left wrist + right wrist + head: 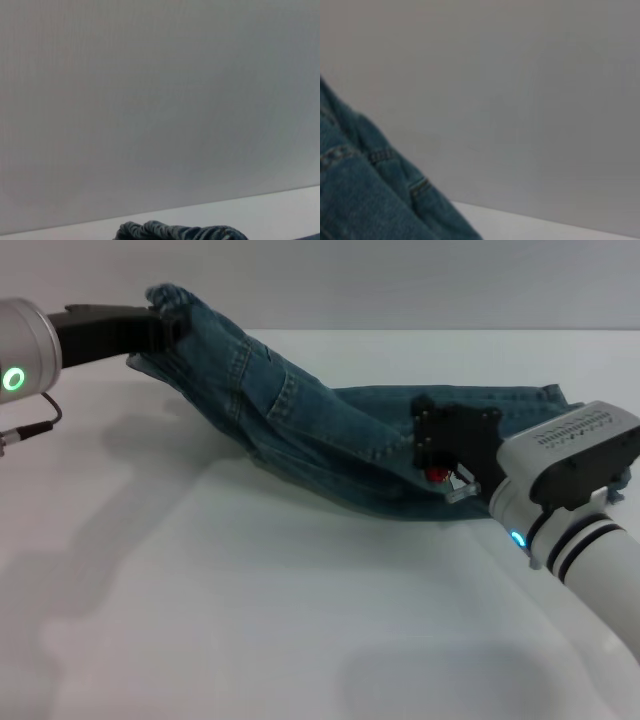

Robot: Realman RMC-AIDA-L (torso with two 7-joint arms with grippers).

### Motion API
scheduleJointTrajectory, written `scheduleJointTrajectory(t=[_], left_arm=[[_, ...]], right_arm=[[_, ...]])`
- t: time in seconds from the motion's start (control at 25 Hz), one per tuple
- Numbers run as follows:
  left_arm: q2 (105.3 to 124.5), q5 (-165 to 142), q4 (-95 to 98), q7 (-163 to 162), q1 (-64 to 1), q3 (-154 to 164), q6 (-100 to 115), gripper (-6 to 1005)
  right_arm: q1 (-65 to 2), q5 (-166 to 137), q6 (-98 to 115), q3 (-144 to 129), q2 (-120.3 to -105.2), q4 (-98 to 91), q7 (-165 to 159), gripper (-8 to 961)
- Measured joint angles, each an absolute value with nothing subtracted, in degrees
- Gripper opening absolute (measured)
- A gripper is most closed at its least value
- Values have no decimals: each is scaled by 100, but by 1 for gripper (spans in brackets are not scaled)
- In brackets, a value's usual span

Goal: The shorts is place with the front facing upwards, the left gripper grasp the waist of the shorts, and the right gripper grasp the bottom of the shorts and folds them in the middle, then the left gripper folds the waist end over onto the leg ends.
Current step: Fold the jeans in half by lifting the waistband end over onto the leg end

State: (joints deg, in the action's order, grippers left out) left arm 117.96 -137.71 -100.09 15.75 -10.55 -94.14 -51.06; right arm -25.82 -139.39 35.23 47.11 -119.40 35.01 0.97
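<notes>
White table | left gripper clamps denim shorts waist | right gripper jaws unclear

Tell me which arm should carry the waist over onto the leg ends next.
Left. Its tool holds the raised waist end of the shorts above the table, while the right tool sits low by the leg ends.

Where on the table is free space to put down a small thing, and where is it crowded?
Free: the near white table, in front of the denim shorts, between both arms. Also the far right strip behind the shorts. Crowded: the far left, where the left gripper lifts the waist, and the right, where the right gripper sits on the leg ends.
</notes>
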Motion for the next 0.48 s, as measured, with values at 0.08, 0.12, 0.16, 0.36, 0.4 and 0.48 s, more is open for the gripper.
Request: scheduleJointTrajectory(t=[0.08, 0.12, 0.16, 0.36, 0.4, 0.48], left_arm=[[11792, -13772, -10150, 1549, -1014, -9404, -5148, 160], [11793, -13772, -10239, 1539, -991, -9387, -5170, 159], [11793, -13772, -10299, 1533, -980, -9367, -5181, 159], [11794, -13773, -10566, 1527, -930, -9298, -5224, 157], [11795, -13773, -10617, 1526, -922, -9289, -5234, 157], [11795, -13773, -10727, 1523, -913, -9272, -5270, 157]], right_arm=[[-2689, -13939, 3518, 4603, -11943, 3416, -34, 0], [-2719, -13939, 3516, 4575, -11945, 3396, -61, -1], [-2748, -13939, 3515, 4548, -11948, 3384, -93, -1], [-2931, -13939, 3508, 4257, -11948, 3349, -428, -1], [-2982, -13940, 3503, 4178, -11949, 3324, -533, -1], [-3076, -13952, 3468, 4054, -11949, 3280, -715, -1]])
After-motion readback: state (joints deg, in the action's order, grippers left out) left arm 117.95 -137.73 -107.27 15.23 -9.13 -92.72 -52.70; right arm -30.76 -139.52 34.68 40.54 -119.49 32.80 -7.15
